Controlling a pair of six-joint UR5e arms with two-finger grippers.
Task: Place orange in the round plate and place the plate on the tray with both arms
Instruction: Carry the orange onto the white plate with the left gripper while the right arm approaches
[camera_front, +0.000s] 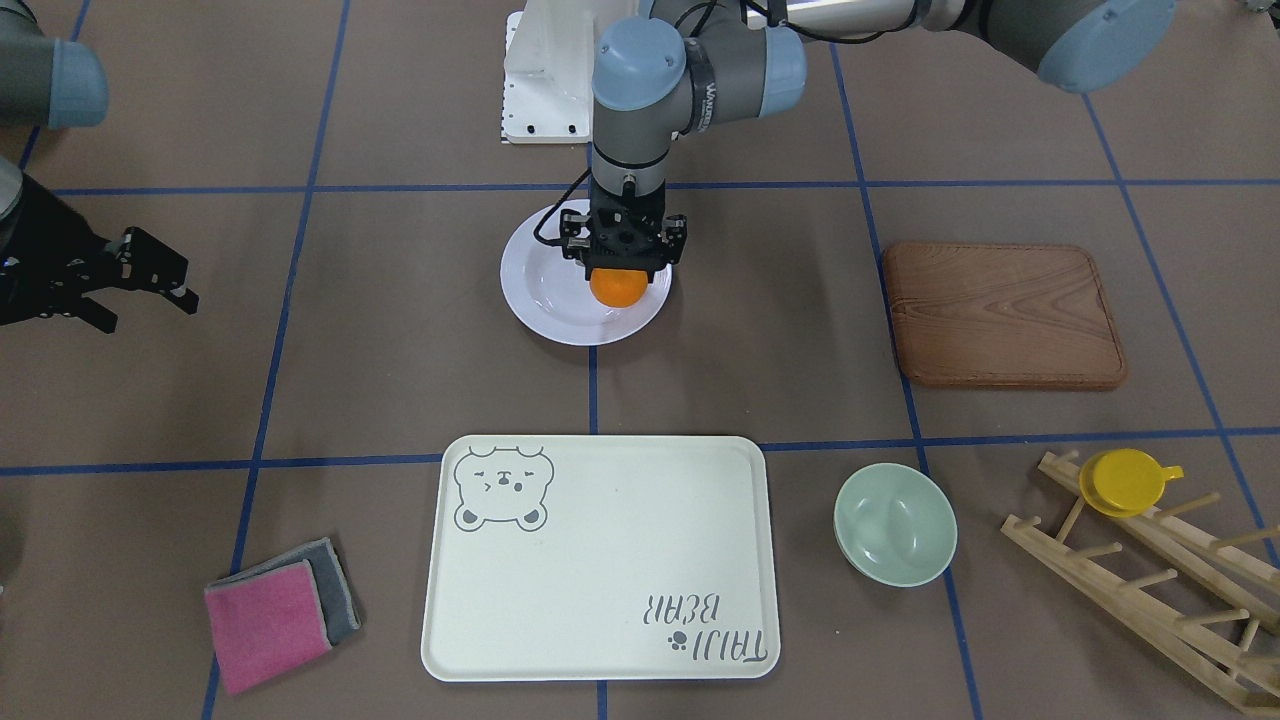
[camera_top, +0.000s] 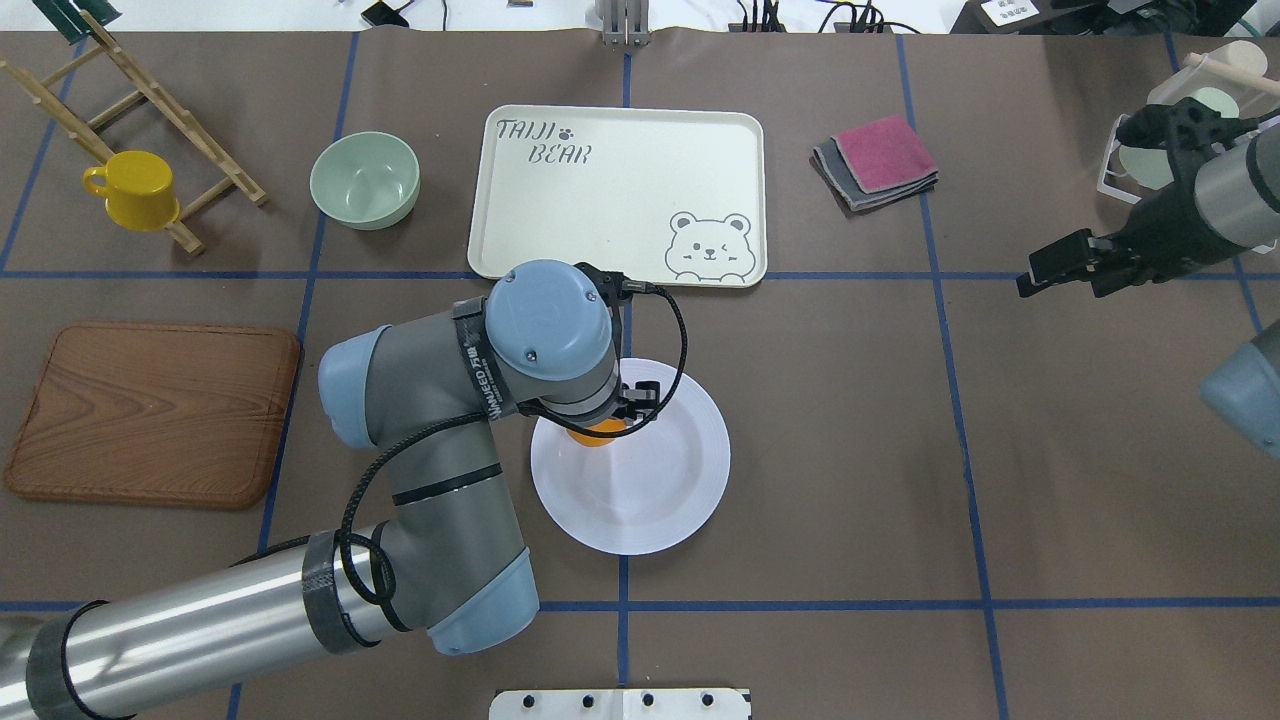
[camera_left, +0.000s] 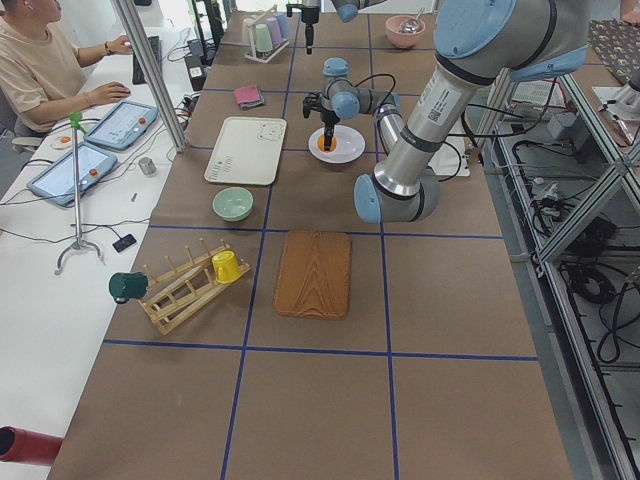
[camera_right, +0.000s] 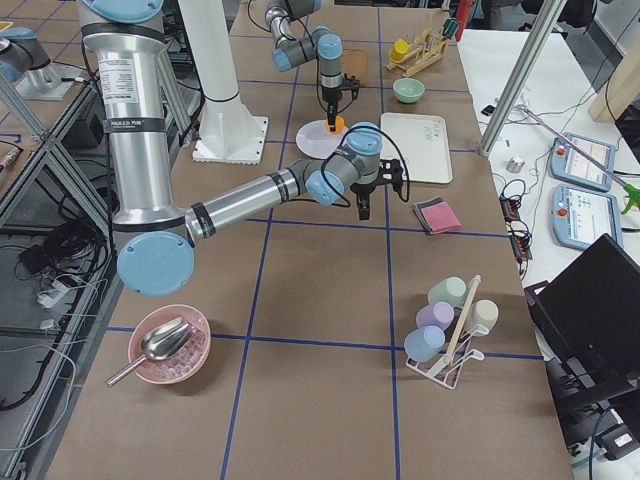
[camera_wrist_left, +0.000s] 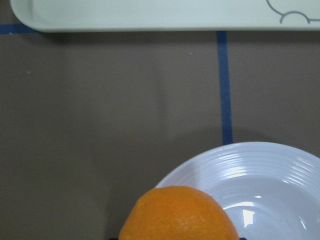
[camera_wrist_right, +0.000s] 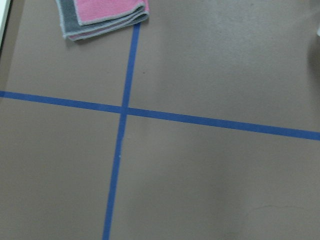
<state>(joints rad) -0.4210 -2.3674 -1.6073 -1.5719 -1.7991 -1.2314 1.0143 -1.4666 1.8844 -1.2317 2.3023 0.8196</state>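
The orange (camera_front: 617, 287) hangs just over the near part of the round plate (camera_front: 560, 300), a glossy white ridged plate at the table's middle. My left gripper (camera_front: 622, 268) points straight down and is shut on the orange; its wrist hides most of the fruit from overhead (camera_top: 597, 434). The left wrist view shows the orange (camera_wrist_left: 180, 215) at the bottom edge above the plate's rim (camera_wrist_left: 240, 160), with the tray (camera_wrist_left: 150, 15) beyond. The cream bear-face tray (camera_front: 600, 560) lies bare in front of the plate. My right gripper (camera_front: 150, 308) hovers open far off to the side, holding nothing.
A brown wooden board (camera_front: 1005, 315), a pale green bowl (camera_front: 895, 523) and a wooden rack with a yellow cup (camera_front: 1125, 482) lie on my left side. Folded pink and grey cloths (camera_front: 280, 610) sit beside the tray on my right. A person sits at the far table edge (camera_left: 40, 60).
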